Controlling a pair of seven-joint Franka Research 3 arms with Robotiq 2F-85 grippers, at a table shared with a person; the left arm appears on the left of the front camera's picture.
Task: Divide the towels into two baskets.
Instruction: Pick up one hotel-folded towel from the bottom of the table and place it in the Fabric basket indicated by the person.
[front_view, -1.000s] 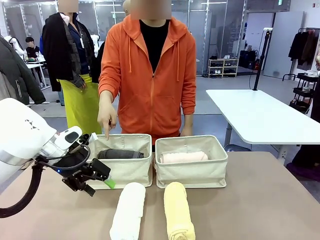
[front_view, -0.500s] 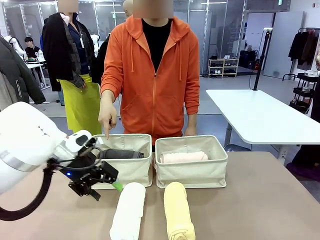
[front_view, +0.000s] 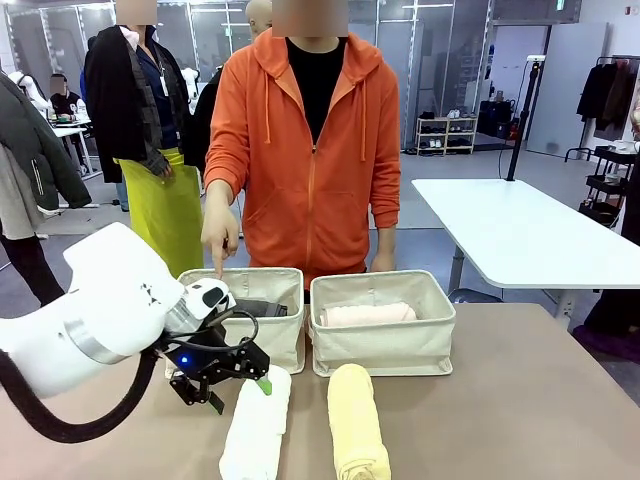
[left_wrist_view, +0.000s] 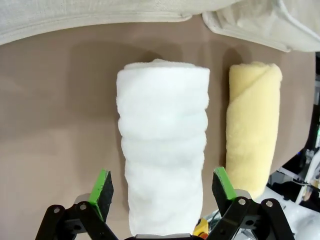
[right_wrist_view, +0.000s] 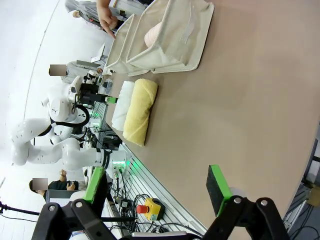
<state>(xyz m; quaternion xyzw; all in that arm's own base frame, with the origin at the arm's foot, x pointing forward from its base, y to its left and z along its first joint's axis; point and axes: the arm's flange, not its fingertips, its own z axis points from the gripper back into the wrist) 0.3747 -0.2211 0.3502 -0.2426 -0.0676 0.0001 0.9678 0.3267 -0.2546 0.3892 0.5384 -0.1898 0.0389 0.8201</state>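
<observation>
**Clerk:** Four rolled towels on the list. Where does each lie?

**Keeper:** Two binned, two loose. Dark grey terry towel roll (front_view: 262, 308) — in the left cream canvas basket (front_view: 285, 345). Pale pink terry towel roll (front_view: 367, 314) is in the right cream canvas basket (front_view: 385, 350). White terry towel roll (left_wrist_view: 162, 125) and pale yellow terry towel roll (left_wrist_view: 252, 130) lie side by side on the brown surface (front_view: 520, 400), near each other but apart, just in front of the baskets.

**Clerk:** Which relation does the coming move turn on?

**Keeper:** Left arm's fingers (left_wrist_view: 103, 189) are spread wide and empty, with one green pad to each side of the white roll. The roll's long axis runs straight away from the wrist toward the baskets, so the fingers stand across its width. My judgement is that a close here would squeeze the roll's girth, not its length. Whether the pads already touch the terry, I cannot tell.

**Clerk:** The other arm?

**Keeper:** Right arm's fingers (right_wrist_view: 218, 190) are wide too and hold nothing, well apart from every towel. The left arm is much the nearer.

**Clerk:** Anyone else at the surface?

**Keeper:** Person's hand (front_view: 218, 232), in an orange sleeve, points down at the far rim of the left basket.

**Clerk:** Brands, labels, print?

**Keeper:** None legible — nothing on the towels, baskets or fingers can be read.
</observation>
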